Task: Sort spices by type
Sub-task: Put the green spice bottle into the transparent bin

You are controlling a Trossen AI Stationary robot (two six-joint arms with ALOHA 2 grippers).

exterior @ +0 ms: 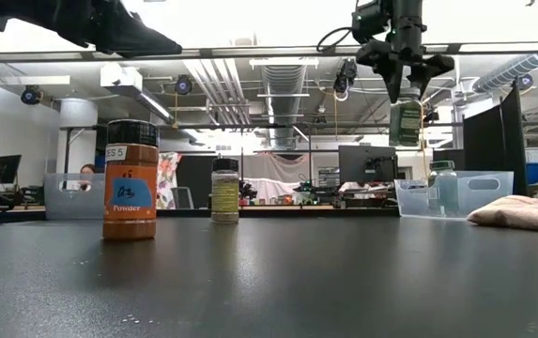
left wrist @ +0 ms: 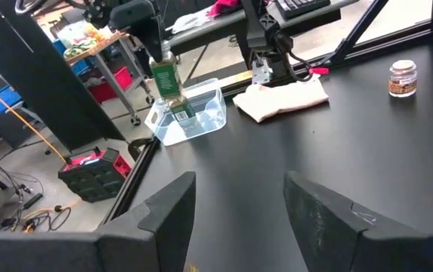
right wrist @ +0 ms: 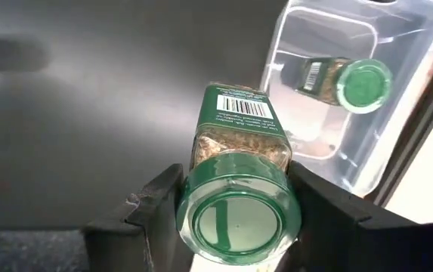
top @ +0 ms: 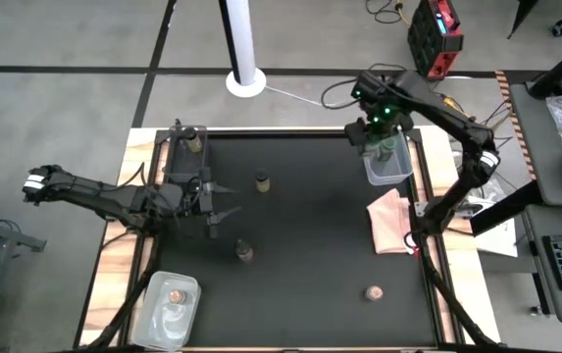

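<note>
High view shows the right gripper at the far right corner of the black table, clamped on a small green-lidded spice jar held above a clear plastic tub. Right wrist view has the dark fingers pressed against both sides of that jar just under its lid, with a second green-lidded jar standing inside the tub below. Low view shows the held jar hanging in the air, clear of the tub's rim.

Left gripper rests low over the left side of the table, holding nothing, its fingers standing a little apart.

An orange-labelled jar with a dark lid stands on the mat near the left gripper, and a paler jar with a dark lid stands farther back. A pinkish-topped jar sits near the front right, another inside a clear tub at the front left corner. A folded pink cloth lies beside the right tub
</note>
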